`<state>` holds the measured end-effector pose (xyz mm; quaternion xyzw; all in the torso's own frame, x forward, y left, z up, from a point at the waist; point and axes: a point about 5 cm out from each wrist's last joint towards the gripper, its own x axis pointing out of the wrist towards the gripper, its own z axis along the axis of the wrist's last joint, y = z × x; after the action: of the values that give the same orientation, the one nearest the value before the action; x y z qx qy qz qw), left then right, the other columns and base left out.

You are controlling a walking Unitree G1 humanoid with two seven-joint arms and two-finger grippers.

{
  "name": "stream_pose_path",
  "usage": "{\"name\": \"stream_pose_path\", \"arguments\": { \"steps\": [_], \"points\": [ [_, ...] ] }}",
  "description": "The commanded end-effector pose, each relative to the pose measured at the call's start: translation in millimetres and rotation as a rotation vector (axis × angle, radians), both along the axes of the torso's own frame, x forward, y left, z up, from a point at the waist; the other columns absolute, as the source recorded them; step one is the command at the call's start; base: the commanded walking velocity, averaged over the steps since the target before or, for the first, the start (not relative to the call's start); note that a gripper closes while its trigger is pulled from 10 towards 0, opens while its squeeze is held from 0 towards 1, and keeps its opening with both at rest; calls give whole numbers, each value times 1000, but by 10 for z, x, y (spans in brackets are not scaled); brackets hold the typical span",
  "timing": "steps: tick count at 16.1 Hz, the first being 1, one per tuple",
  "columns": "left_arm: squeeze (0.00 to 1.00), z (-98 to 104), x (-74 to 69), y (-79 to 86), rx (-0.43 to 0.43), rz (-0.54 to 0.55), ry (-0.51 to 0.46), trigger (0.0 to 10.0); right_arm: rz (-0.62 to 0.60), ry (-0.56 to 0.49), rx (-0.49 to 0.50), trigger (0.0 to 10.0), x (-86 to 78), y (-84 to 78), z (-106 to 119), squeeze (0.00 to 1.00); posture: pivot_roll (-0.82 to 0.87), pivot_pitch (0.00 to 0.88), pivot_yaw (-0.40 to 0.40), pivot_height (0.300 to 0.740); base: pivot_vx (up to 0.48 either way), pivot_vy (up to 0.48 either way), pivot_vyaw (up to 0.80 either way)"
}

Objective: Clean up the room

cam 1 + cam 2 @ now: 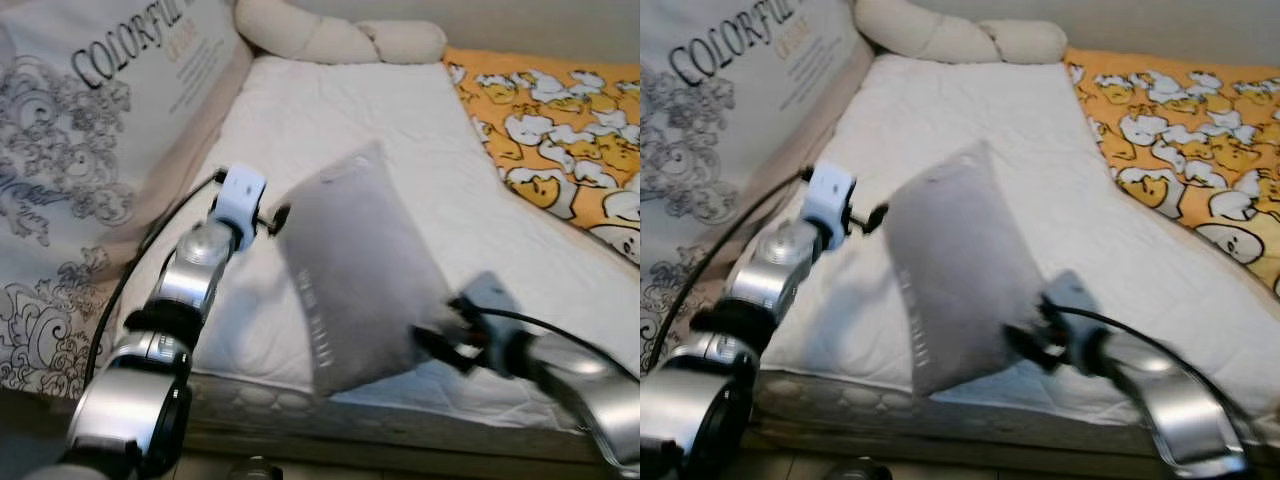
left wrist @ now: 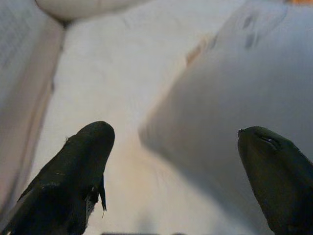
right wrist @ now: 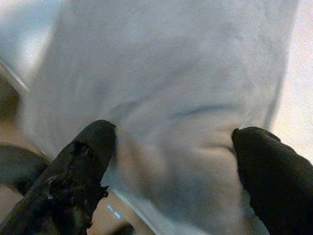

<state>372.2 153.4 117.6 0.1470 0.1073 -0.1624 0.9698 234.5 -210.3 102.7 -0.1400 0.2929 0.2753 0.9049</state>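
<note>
One grey pillow (image 1: 355,270) above the near edge of the bed (image 1: 400,130), tilted, blurred, its lower corner between the right gripper's open fingers. In the right wrist view, both fingers (image 3: 83,166) spread wide with the fabric bulging between them. Left gripper (image 1: 275,218) just beside the pillow's upper side, fingers (image 2: 83,161) parted, holding nothing; contact hard to tell. White quilted mattress cover beneath. One orange duck-print blanket (image 1: 560,140) to the right, cut off at the edge. One cream knotted cushion (image 1: 330,35) at the head. One large printed bag (image 1: 90,140) leaning at left, partly cropped.
</note>
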Motion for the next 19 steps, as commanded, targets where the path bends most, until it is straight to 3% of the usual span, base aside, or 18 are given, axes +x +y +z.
{"name": "stream_pose_path", "arguments": {
  "steps": [1,2,4,6,7,9,10,11,12,14,15,18,19],
  "points": [
    [0,-62,-30,-81,26,-35,27,10000,-52,-30,-51,10000,32,-192,72,0,40,0,16,740,0,0,0],
    [0,-208,-101,-139,78,-71,65,10000,-93,-130,-114,10000,123,-382,222,0,35,0,17,740,0,0,0],
    [0,-449,-220,-199,167,-106,124,10000,-89,-343,-36,10000,272,-445,660,0,26,0,15,740,0,0,0],
    [0,-544,-280,-229,182,-114,154,10000,-78,-364,-21,10000,301,-490,768,0,25,0,12,740,0,0,0],
    [0,-604,-323,-273,180,-125,175,10000,-113,-374,-49,10000,358,-580,788,0,28,0,7,740,0,0,0],
    [0,-682,-385,-429,155,-160,200,10000,-353,-398,-243,10000,604,-857,544,0,25,0,8,740,0,0,0],
    [0,-695,-391,-496,152,-171,203,10000,-420,-400,-321,10000,672,-916,428,0,25,0,10,740,0,0,0],
    [0,-727,-407,-593,139,-179,222,10000,-426,-400,-399,10000,750,-869,251,0,22,0,17,740,0,0,0],
    [0,-759,-427,-676,134,-187,241,10000,-419,-386,-405,10000,804,-773,109,0,26,0,15,740,0,0,0],
    [0,-792,-452,-758,144,-198,254,10000,-389,-350,-338,10000,857,-595,-45,0,29,0,13,740,0,0,0],
    [0,-783,-452,-842,121,-198,258,10000,-304,-288,-308,10000,874,-335,-281,0,31,0,11,740,0,0,0],
    [0,-719,-415,-891,85,-195,234,10000,-232,-173,-197,10000,794,-55,-543,0,37,0,9,740,0,0,0],
    [0,-690,-391,-885,67,-188,226,10000,-198,-110,-117,10000,743,73,-642,0,39,0,10,740,0,0,0]
  ]
}}
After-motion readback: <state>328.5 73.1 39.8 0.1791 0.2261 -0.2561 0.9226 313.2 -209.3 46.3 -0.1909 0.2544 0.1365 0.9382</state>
